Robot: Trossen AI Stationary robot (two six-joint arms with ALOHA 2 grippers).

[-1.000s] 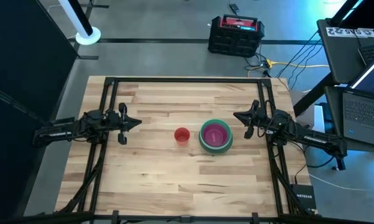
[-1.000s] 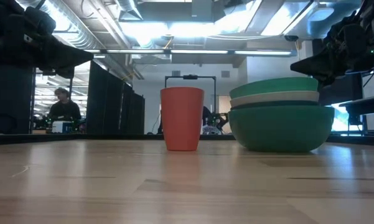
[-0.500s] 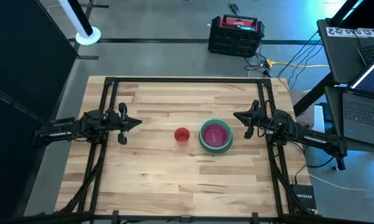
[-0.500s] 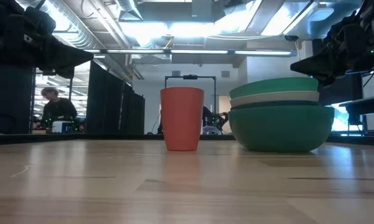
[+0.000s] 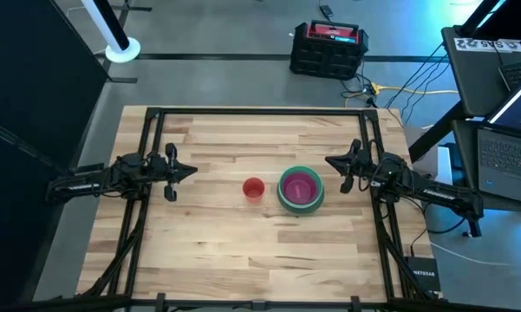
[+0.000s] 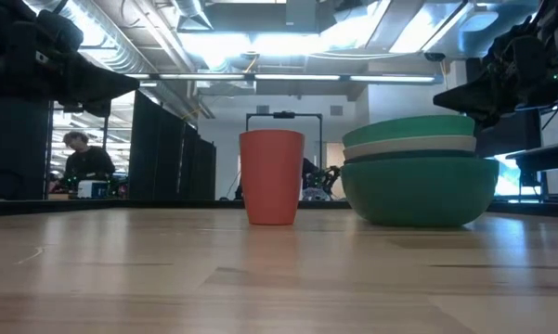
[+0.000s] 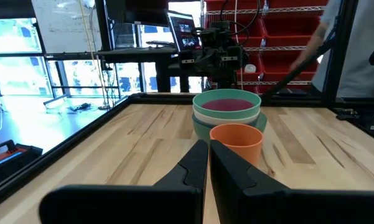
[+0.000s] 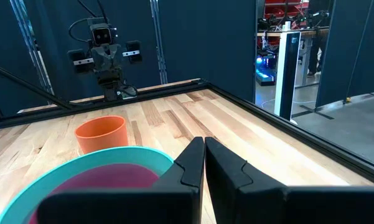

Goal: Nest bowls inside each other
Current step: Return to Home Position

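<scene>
- The wooden surface (image 5: pixel 243 251) lies bare along its near edge.
- Close to its middle stands an orange cup (image 6: pixel 272 176), upright, mouth up.
- At 3 o'clock from the cup, just beside it but not touching, sits the stack of bowls (image 6: pixel 418 176). A deep green bowl is at the bottom, a white rim shows above it, and a lighter green rim above that.
- From overhead, the pink bowl (image 5: pixel 301 187) rests innermost in the stack, ringed by the green rim.
- The left end effector (image 5: pixel 189 171) hangs above the surface at 9 o'clock from the cup, well apart from it. Its two fingers are pressed together with nothing between them, pointing toward the cup.
- The right end effector (image 5: pixel 329 161) hovers at about 2 o'clock from the stack, near it but not touching. Its fingers are likewise together and empty.
- Far behind the surface, a person (image 6: pixel 85 158) is at a workstation in the room.
</scene>
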